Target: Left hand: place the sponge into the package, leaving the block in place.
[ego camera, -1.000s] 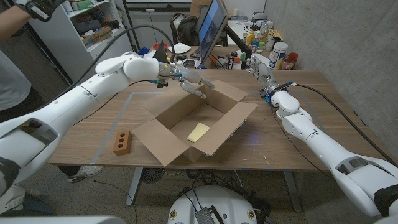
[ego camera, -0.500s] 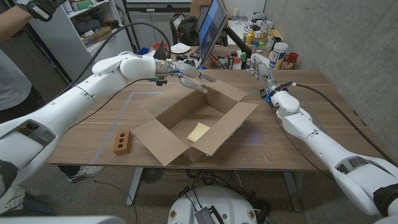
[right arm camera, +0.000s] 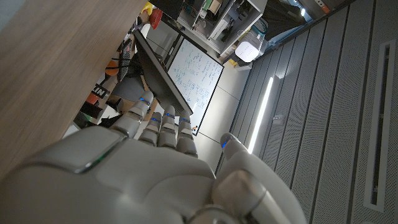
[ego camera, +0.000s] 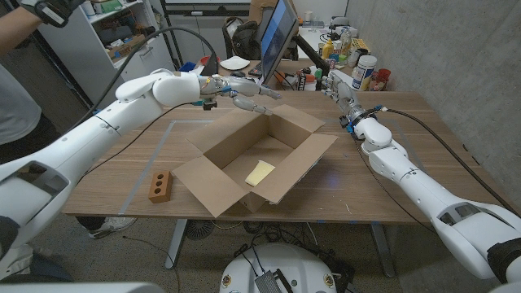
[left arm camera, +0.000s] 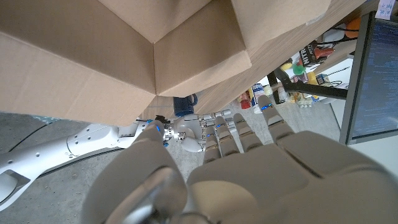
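A yellow sponge (ego camera: 260,172) lies on the floor of the open cardboard box (ego camera: 210,184) at mid table. The brown block (ego camera: 160,186) with three holes sits on the table left of the box's near flap. My left hand (ego camera: 244,88) hovers over the box's far left corner, fingers spread and holding nothing. In the left wrist view that hand (left arm camera: 249,168) shows with the box's flaps (left arm camera: 155,56) beyond it. My right hand (ego camera: 340,88) stands at the table's far right, fingers stretched out and empty. It also appears in its own wrist view (right arm camera: 155,162).
A monitor (ego camera: 277,37) and several bottles and jars (ego camera: 362,72) crowd the table's far edge. A person (ego camera: 16,89) stands at the left by grey shelves. Bare wood (ego camera: 391,220) lies to the right of the box.
My left hand has lifted a little over the box's far flap. Sponge, block and right arm have stayed put.
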Robot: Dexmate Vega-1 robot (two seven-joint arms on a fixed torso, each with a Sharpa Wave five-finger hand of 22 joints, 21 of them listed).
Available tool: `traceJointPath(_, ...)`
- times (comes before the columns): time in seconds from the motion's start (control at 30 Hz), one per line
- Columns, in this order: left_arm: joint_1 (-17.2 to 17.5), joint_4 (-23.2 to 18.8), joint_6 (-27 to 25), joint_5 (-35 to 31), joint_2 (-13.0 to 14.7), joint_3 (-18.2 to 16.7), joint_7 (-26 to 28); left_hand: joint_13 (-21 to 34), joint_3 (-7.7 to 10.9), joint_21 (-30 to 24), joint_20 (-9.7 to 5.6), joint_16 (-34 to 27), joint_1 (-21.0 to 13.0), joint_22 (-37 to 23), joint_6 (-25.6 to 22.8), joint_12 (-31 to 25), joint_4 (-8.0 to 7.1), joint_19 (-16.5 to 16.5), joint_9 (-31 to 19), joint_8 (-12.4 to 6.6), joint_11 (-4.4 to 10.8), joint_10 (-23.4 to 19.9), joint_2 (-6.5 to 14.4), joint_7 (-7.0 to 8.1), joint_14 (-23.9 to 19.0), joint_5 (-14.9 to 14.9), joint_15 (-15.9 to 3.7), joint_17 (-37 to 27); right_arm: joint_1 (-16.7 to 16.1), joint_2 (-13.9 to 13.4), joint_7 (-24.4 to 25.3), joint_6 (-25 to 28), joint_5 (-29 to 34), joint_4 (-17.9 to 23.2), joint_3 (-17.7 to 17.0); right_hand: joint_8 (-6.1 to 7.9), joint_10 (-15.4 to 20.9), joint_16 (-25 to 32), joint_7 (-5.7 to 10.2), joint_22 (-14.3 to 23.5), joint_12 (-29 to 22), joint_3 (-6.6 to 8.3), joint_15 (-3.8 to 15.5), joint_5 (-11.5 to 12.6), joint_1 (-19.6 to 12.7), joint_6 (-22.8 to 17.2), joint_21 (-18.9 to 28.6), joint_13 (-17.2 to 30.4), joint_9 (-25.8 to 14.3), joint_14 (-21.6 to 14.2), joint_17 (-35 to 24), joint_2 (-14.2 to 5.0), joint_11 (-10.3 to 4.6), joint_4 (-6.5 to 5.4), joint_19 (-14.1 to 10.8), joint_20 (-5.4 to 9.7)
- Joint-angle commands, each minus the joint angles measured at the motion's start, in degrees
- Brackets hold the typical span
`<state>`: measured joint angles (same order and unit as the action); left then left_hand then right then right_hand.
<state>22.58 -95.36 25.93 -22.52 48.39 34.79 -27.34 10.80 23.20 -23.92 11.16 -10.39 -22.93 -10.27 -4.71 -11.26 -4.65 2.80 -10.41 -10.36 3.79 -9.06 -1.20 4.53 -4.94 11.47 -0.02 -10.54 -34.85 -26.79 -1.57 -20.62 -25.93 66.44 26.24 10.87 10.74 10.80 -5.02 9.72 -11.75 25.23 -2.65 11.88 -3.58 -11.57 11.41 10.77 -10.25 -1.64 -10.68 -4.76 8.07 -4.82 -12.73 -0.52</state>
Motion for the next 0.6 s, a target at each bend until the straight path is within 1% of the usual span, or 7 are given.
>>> traceJointPath(0.03, 2.0, -0.8, -0.5, 0.4, 0.8, -1.9, 4.0, 0.2, -0.43, 0.3, 0.33, -0.2, 0.7, -0.1, -0.2, -0.2, -0.14, -0.2, 0.0, -0.45, 0.24, -0.2, -0.1, 0.17, 0.3, 0.0, 0.01, -0.1, -0.2, -0.1, 0.0, 0.1, -0.1, 0.3, -0.1, 0.06, 0.2, 0.0, -0.04, 0.2, 0.3, -0.19, -0.23, 0.2, 0.3, -0.4, -0.2, 0.3, -0.3, -0.1, 0.0, 0.28, 0.06, 0.21, -0.2, -0.42)
traceJointPath(0.27, 2.7, -2.0, -2.6, 1.8, 1.2, -2.7, 3.9, 0.1, -0.85, 0.5, 0.29, -0.2, 1.3, -0.2, -0.1, -0.1, -0.32, -0.4, 0.0, -0.38, 0.38, 0.2, -0.4, 0.35, 0.6, 0.1, 0.04, -0.1, -0.4, -0.4, 0.2, 0.0, 0.1, 0.9, -0.1, 0.05, 0.2, 0.0, -0.09, 0.2, 0.3, -0.19, -0.21, 0.2, 0.3, -0.4, -0.2, 0.3, -0.3, -0.1, 0.0, 0.27, 0.0, 0.22, -0.2, -0.38)
traceJointPath(0.37, 2.8, -1.6, -2.5, 2.2, 1.1, -2.9, 4.5, 0.1, -1.05, 0.7, 0.37, -0.2, 1.6, -0.2, 0.0, -0.1, -0.43, -0.6, 0.0, -0.35, 0.35, 0.3, -0.5, 0.59, 0.7, 0.1, 0.13, -0.1, -0.6, -0.5, 0.3, 0.4, 0.1, 1.4, -0.1, 0.05, 0.2, 0.0, -0.08, 0.2, 0.3, -0.2, -0.23, 0.2, 0.3, -0.4, -0.2, 0.3, -0.3, -0.1, 0.0, 0.27, -0.04, 0.24, -0.2, -0.42)
traceJointPath(0.43, 2.6, -1.5, -3.5, 3.5, 1.2, -2.8, 3.1, 0.1, -1.18, 0.8, 0.44, -0.2, 1.7, -0.2, 0.0, -0.1, -0.5, -0.7, 0.0, -0.34, 0.29, 0.5, -0.6, 0.62, 0.9, 0.2, 0.21, -0.1, -0.7, -0.5, 0.2, 0.2, 0.0, 1.5, -0.2, 0.05, 0.2, 0.0, -0.08, 0.2, 0.3, -0.2, -0.22, 0.2, 0.3, -0.4, -0.2, 0.3, -0.3, -0.1, 0.0, 0.28, -0.04, 0.25, -0.2, -0.4)
traceJointPath(0.47, 3.1, -1.5, -3.1, 2.8, 1.3, -3.2, 4.8, 0.1, -1.21, 0.9, 0.45, -0.2, 1.8, -0.2, 0.0, -0.1, -0.52, -0.7, 0.0, -0.33, 0.23, 0.6, -0.6, 0.69, 0.9, 0.2, 0.26, -0.1, -0.8, -0.6, 0.3, 0.3, 0.2, 1.8, -0.1, 0.06, 0.3, 0.0, -0.11, 0.2, 0.2, -0.2, -0.22, 0.2, 0.3, -0.5, -0.2, 0.3, -0.3, -0.1, 0.0, 0.28, -0.04, 0.25, -0.2, -0.42)
traceJointPath(0.53, 3.0, -1.7, -3.6, 2.9, 1.4, -3.2, 4.5, 0.1, -1.29, 1.0, 0.47, -0.1, 1.9, -0.2, 0.1, 0.0, -0.57, -0.8, 0.1, -0.3, 0.14, 0.8, -0.6, 0.83, 1.2, 0.2, 0.29, -0.1, -1.0, -0.5, 0.6, 0.3, 0.0, 2.0, -0.3, 0.05, 0.2, 0.0, -0.08, 0.2, 0.3, -0.2, -0.23, 0.2, 0.3, -0.4, -0.2, 0.3, -0.3, -0.1, 0.0, 0.28, 0.1, 0.26, -0.2, -0.42)
traceJointPath(0.6, 3.6, -1.6, -3.7, 3.1, 1.5, -3.8, 5.9, 0.1, -1.4, 1.2, 0.5, -0.1, 2.1, -0.2, 0.3, 0.1, -0.62, -1.0, 0.1, -0.22, 0.0, 1.1, -0.6, 0.95, 1.3, 0.3, 0.34, -0.1, -1.1, -0.7, 0.8, 0.7, 0.2, 2.6, -0.2, 0.06, 0.2, 0.0, -0.07, 0.2, 0.3, -0.21, -0.21, 0.2, 0.3, -0.4, -0.2, 0.3, -0.3, -0.1, 0.0, 0.28, 0.01, 0.26, -0.2, -0.41)
